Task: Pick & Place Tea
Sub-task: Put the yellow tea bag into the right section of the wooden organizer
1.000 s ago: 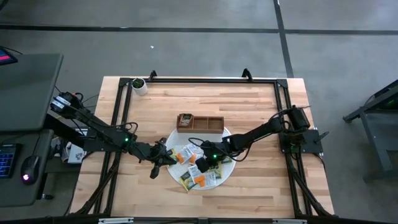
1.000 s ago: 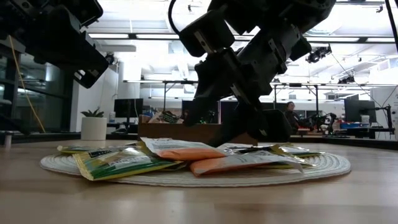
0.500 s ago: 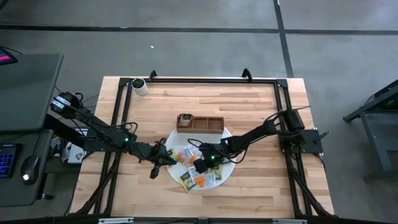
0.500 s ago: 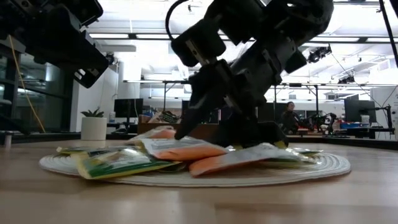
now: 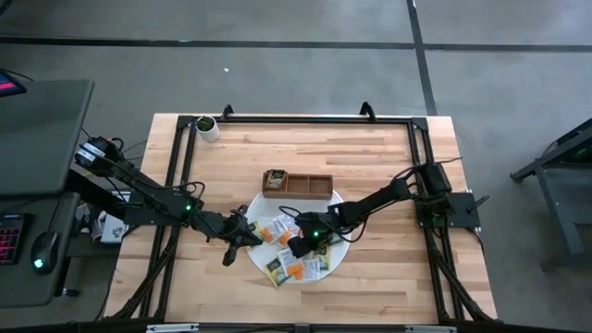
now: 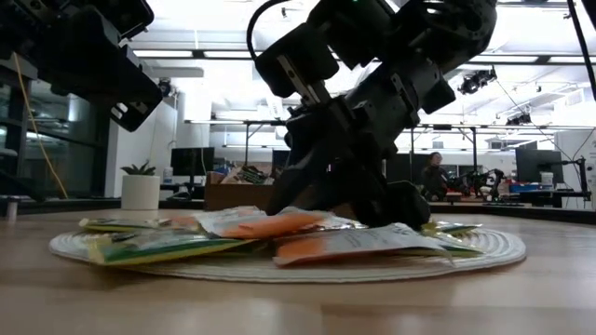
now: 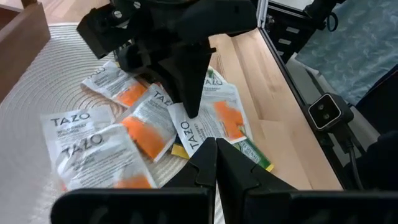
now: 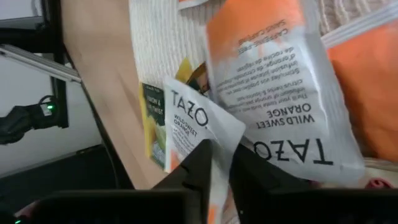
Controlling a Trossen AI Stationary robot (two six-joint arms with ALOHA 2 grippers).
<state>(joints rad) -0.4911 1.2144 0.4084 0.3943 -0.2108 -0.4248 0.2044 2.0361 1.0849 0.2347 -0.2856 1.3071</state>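
The right gripper [image 8: 217,163] was closing to pinch a white-and-orange paper tea packet [image 8: 196,127] by its corner on the round white woven mat [image 5: 339,250]; so thin a hold could slip when lifted.

grey floor [image 5: 305,65] around the wooden table [image 5: 388,157]; bright ceiling lights [image 6: 233,54]; a desk [image 5: 37,129] beside it.

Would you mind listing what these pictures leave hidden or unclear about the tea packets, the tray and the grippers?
- Low view: the right gripper hides the middle of the tea packets, so no count is possible.
- High view: the packets are too small to read; what sits in the wooden tray cannot be identified.
- Right wrist view: the nearest packet runs behind the jaws, so a grip is unclear.
- Left wrist view: the left gripper covers the mat edge below it.
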